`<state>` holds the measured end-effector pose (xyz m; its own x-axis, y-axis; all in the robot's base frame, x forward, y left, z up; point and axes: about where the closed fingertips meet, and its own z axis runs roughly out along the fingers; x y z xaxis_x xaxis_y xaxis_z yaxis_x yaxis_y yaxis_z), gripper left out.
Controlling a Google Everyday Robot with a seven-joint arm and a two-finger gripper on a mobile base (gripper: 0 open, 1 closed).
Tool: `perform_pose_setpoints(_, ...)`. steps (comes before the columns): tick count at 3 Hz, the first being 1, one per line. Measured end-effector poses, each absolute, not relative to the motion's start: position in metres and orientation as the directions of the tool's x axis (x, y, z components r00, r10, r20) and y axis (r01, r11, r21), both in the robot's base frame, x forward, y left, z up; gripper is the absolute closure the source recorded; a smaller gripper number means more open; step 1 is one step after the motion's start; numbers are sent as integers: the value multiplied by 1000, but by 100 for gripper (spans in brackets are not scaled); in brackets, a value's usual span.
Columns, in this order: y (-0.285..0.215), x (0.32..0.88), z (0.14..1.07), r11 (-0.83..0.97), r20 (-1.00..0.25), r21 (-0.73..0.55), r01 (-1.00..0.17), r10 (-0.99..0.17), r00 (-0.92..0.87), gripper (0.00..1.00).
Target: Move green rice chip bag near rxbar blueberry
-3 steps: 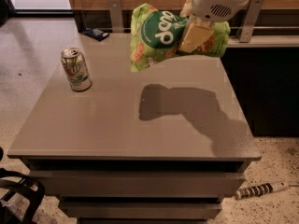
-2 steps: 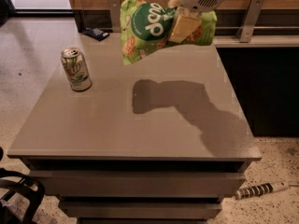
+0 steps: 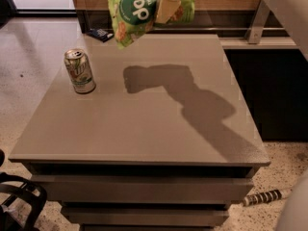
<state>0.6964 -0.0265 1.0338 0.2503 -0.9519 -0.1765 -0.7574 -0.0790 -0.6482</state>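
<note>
The green rice chip bag [image 3: 137, 11] hangs in the air above the table's far edge, light green with a dark green circle and white lettering. My gripper [image 3: 166, 4] is at the top of the view, shut on the bag's right side, a pale finger [image 3: 162, 9] pressed across it. The rxbar blueberry [image 3: 100, 34] is a small dark flat wrapper lying at the table's far left corner, left of and below the bag. The bag's shadow falls on the middle of the table.
A green-and-white soda can [image 3: 80, 71] stands upright on the left side of the grey table [image 3: 144, 134]. A wooden wall and a metal rail run behind the table. A striped object [image 3: 264, 197] lies on the floor at the lower right.
My gripper has carried the bag left and toward the far edge, closer to the dark wrapper. The shadow on the table has moved left with it.
</note>
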Motion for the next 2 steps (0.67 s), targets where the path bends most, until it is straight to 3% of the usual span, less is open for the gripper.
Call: perform_pose_setpoints(2, -10, 782, 1009, -52, -145, -670, -740, -969, 199, 100)
